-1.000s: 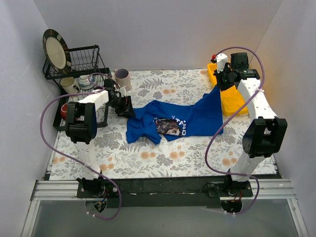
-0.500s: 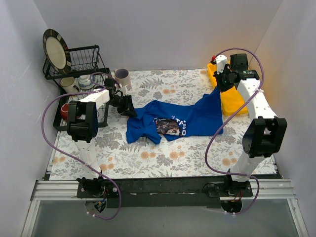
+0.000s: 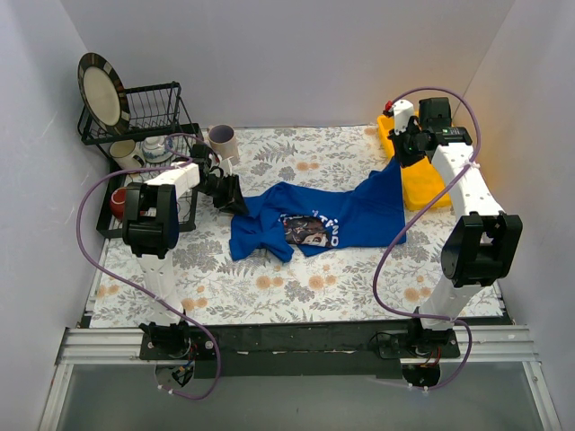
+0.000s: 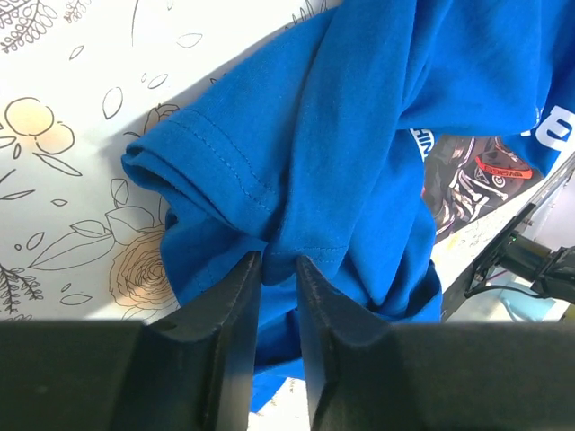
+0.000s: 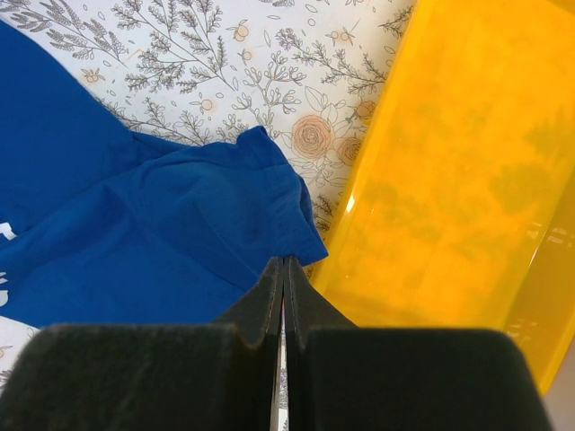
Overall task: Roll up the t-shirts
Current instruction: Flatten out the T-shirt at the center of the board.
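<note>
Little has moved since a second ago: the left arm has edged slightly away from the wire rack (image 3: 148,108), and the royal-blue t-shirt (image 3: 350,215) lies as it did, spread across the middle of the floral worktop (image 3: 296,287).

The left gripper (image 4: 278,265) is clenched on a gathered fold of the t-shirt near a stitched sleeve hem. Its dark fingers (image 4: 235,305) fill the bottom of the left wrist view and hide the cloth below the pinch.

The right gripper (image 5: 284,262) has its fingers pressed flat together at the shirt's far corner. From above, that corner rises in a peak to the gripper, so it is held, though the pinch itself is covered by the fingers.

A glossy, translucent yellow tray (image 5: 449,180) sits just beside that corner, cut off by the frame edge.

The knit is soft and matte, rumpled into deep creases at the left. The dark chest graphic (image 4: 472,180) is partly folded under, and the white lettering (image 3: 322,221) is too small to read.
</note>
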Controlling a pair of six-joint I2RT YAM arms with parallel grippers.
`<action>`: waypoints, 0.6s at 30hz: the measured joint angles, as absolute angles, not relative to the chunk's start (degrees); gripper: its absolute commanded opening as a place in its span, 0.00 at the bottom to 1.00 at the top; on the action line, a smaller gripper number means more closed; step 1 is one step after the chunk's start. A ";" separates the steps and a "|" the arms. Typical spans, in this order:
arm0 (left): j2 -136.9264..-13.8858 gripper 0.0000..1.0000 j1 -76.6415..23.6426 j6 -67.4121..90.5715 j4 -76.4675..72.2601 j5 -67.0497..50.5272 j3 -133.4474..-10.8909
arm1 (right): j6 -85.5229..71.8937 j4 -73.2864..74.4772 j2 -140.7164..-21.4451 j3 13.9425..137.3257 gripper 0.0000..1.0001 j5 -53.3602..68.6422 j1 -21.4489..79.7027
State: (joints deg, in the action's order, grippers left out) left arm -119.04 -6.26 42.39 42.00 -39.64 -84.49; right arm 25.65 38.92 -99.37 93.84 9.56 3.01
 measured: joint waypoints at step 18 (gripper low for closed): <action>-119.07 0.00 -5.34 34.54 53.34 -28.84 -109.38 | 24.38 35.70 -105.38 103.22 0.01 2.61 3.01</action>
